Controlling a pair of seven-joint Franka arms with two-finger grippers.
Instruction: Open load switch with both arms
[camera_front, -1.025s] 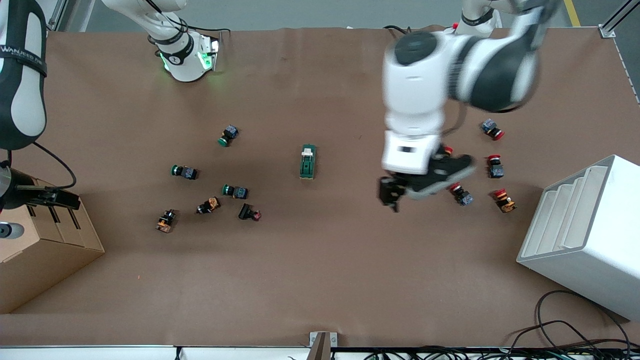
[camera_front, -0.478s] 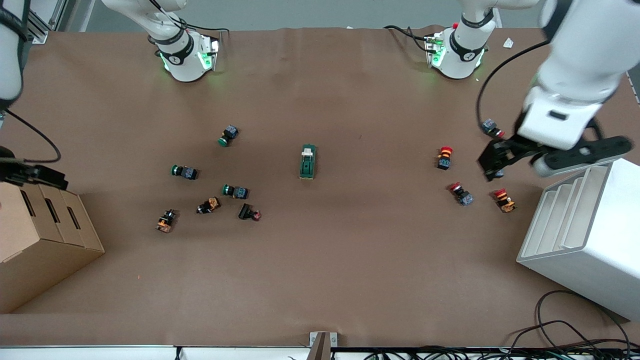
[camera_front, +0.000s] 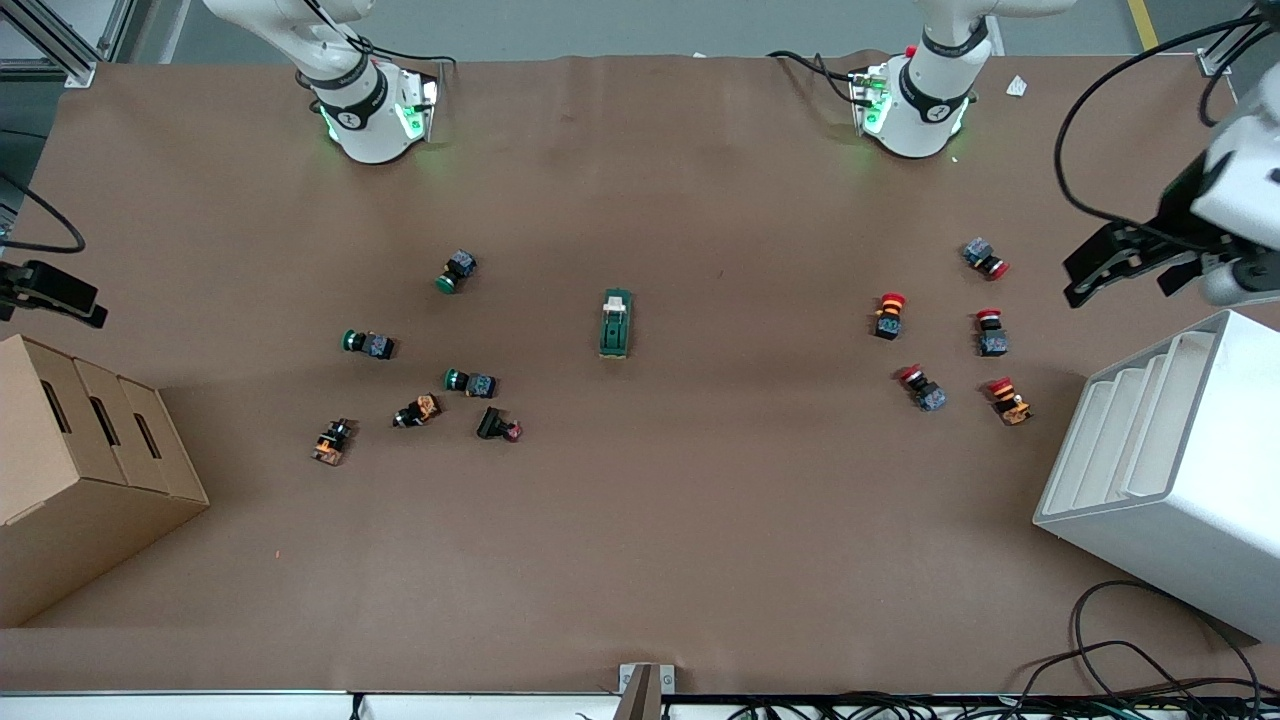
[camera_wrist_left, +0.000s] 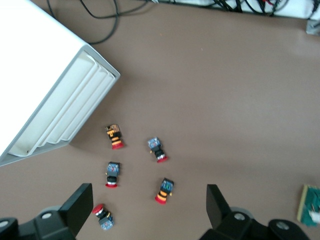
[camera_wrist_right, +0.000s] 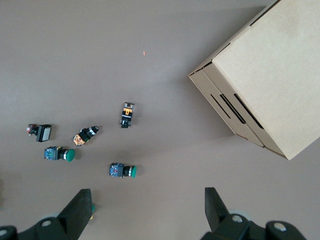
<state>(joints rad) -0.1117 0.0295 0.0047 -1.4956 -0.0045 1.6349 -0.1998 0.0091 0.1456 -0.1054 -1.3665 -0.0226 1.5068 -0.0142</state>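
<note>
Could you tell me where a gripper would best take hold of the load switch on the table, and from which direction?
Probably from straight above, fingers closing across the narrow width of the load switch. It lies flat with open table all around. Grip the dark green body, leaving the cream tab at its base-facing end free.

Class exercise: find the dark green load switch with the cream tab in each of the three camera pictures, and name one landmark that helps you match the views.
Front view: the load switch lies alone mid-table, between the two clusters of push buttons.
Left wrist view: most of it shows, slightly cut off by the picture's edge.
Right wrist view: not in the picture.
Shared landmark: the white slotted box, with the red-capped push buttons beside it, appears in the front and left wrist views.
</note>
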